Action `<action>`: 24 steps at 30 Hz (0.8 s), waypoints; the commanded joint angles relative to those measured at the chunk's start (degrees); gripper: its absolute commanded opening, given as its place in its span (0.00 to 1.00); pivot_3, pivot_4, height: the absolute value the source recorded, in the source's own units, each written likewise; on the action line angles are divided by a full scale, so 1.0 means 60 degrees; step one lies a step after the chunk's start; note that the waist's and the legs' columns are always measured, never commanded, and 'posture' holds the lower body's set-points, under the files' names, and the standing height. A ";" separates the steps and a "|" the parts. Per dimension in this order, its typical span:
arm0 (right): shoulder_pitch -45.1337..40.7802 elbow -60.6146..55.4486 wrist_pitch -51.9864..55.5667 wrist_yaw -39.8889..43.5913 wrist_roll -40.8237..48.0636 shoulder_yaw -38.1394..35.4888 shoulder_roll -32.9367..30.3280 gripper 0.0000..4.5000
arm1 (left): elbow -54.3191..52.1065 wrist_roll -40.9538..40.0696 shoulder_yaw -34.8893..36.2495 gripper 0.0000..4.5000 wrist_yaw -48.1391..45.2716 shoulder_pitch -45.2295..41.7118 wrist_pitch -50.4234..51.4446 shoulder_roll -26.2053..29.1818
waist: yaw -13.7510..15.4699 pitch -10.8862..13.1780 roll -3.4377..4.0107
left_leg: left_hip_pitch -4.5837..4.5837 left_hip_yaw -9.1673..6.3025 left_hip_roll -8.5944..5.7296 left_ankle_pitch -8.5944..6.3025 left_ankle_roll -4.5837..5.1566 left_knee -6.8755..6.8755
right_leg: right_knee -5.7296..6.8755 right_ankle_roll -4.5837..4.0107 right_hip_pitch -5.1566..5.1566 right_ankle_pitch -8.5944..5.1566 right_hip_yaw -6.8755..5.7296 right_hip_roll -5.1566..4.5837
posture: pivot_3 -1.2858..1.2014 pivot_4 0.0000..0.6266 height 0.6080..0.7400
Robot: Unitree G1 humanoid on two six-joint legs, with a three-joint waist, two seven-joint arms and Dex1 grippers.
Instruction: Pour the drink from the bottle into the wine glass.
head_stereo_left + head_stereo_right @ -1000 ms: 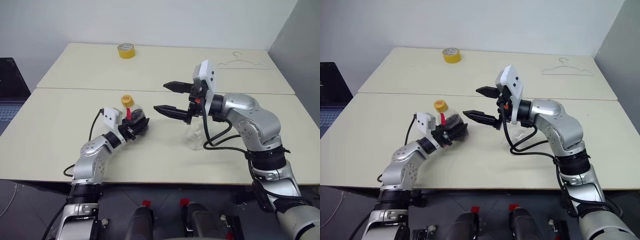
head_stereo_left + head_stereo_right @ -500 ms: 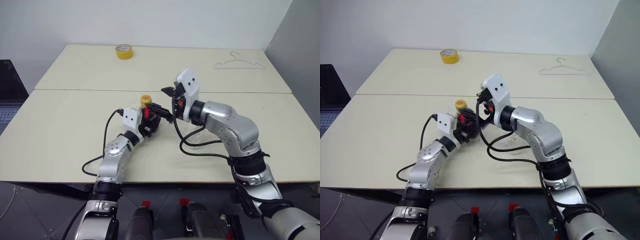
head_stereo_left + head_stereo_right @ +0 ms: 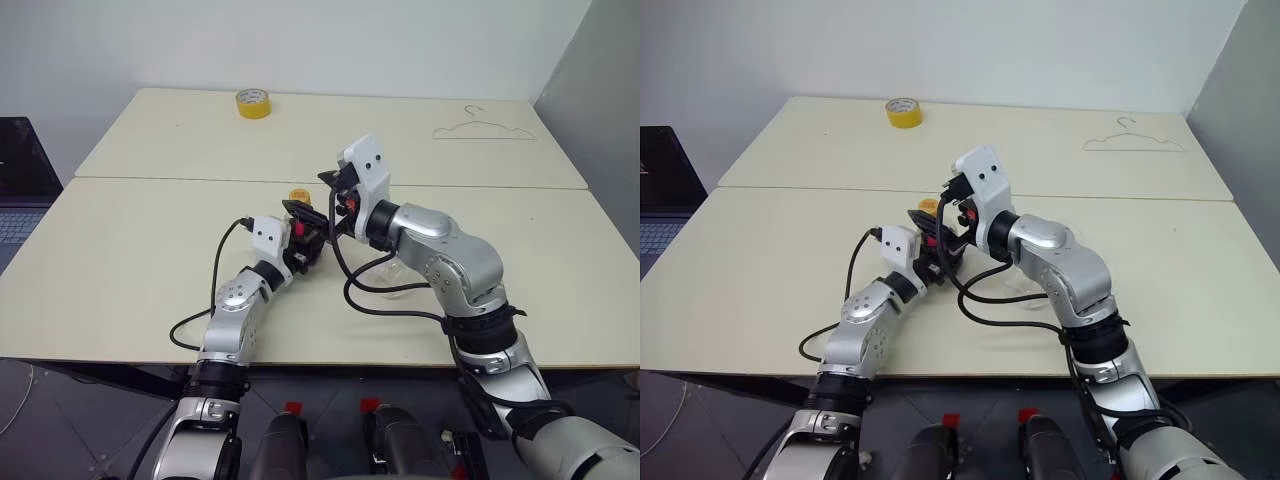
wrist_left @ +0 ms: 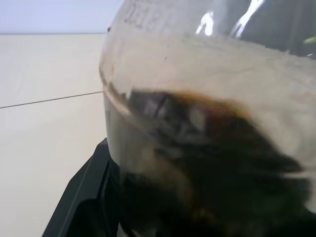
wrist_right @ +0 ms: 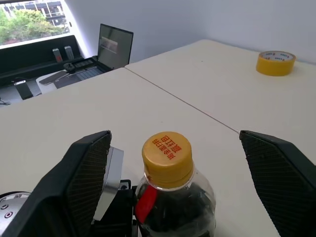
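Two end effectors are noted: the left end effector (image 3: 303, 246) pinches the bottle (image 5: 174, 200) by its body; the right end effector (image 5: 190, 173) is spread beside the yellow cap (image 5: 168, 153). Thin plastic is judged light, slippery, squeezable; the cap is best gripped at its sides.

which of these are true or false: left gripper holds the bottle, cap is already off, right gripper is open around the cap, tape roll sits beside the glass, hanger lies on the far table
1. The left gripper holds the bottle. True.
2. The yellow cap is already off. False: it sits on the bottle's neck.
3. The right gripper is open, its fingers on either side of the cap. True.
4. The yellow tape roll sits beside the wine glass. False: it lies on the far table, well away from it.
5. A wire hanger lies on the far table. True.
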 commanded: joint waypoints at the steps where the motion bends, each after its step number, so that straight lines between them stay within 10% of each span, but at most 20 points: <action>1: -0.0172 0.0014 -0.0142 -0.0089 -0.0143 -0.0004 0.0071 0.73 | 0.0062 0.0147 -0.0326 0.62 -0.0035 0.0033 0.0213 -0.0119 | 0.0000 0.0000 0.0000 | 0.0000 -0.0001 0.0000 0.0000 0.0000 0.0000 | 0.0000 0.0000 0.0000 0.0000 0.0000 0.0000 | 0.52 0.24 1.00; 7: -0.0260 0.0353 -0.0245 -0.0232 -0.0395 0.0043 0.0261 0.27 | 0.0046 0.0222 -0.0346 0.62 -0.0036 0.0043 0.0254 -0.0148 | -0.0001 -0.0001 0.0001 | 0.0001 -0.0002 0.0001 0.0000 0.0000 -0.0002 | 0.0000 -0.0001 0.0000 0.0000 -0.0002 0.0001 | 0.52 0.24 1.00; 17: -0.0365 0.0648 -0.0619 0.0248 -0.0452 -0.0052 0.0007 0.27 | -0.0019 0.0200 -0.0385 0.62 -0.0105 0.0095 0.0373 -0.0101 | -0.0006 -0.0002 0.0001 | 0.0003 0.0000 0.0002 0.0000 0.0000 -0.0003 | -0.0002 0.0000 0.0000 0.0000 0.0000 0.0002 | 0.52 0.24 1.00; 24: -0.0827 0.1852 -0.2151 0.3492 -0.0230 0.0355 -0.1465 0.27 | -0.0738 -0.0279 -0.0587 0.62 -0.0777 0.0352 0.1171 -0.0086 | 0.0003 -0.0002 0.0001 | 0.0002 0.0002 -0.0003 -0.0001 0.0000 -0.0007 | -0.0018 0.0001 0.0004 0.0000 0.0000 0.0000 | 0.52 0.24 1.00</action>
